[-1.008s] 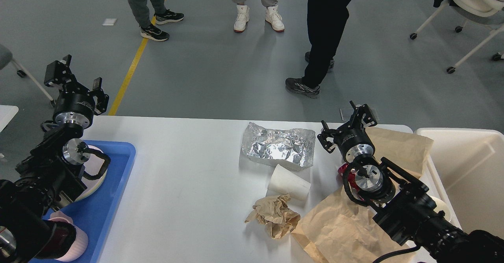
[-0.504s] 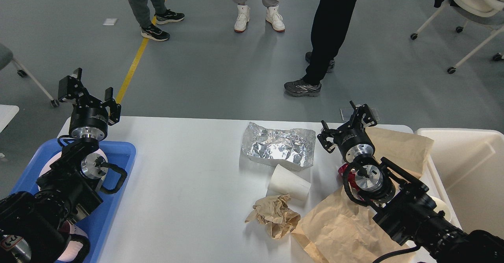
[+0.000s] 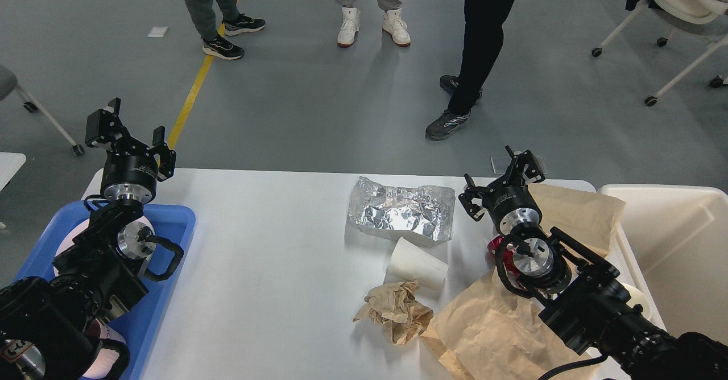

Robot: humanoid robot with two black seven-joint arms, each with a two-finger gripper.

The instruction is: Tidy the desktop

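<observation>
The white desktop point(image 3: 273, 255) fills the lower view. On it lie a crumpled sheet of silver foil point(image 3: 404, 214), a white paper cup point(image 3: 417, 263) on its side, a crumpled brown paper ball point(image 3: 396, 310) and a large sheet of brown paper point(image 3: 500, 323). My left gripper point(image 3: 129, 134) is open and empty, raised over the far left corner, above the blue tray point(image 3: 170, 238). My right gripper point(image 3: 500, 176) is open and empty, above the brown paper near the far right edge. A red thing point(image 3: 496, 247) shows partly under my right wrist.
The blue tray holds white and pink dishes point(image 3: 111, 346), mostly hidden by my left arm. A cream-white bin point(image 3: 677, 243) stands at the right of the table. Three people's legs point(image 3: 478, 50) stand on the grey floor beyond. A wheeled chair point(image 3: 677, 4) is at far right.
My left gripper moved right and towards me from beyond the table's left corner to above the tray's far edge, then held still. The right arm has not moved. The person in black shifted a foot.
</observation>
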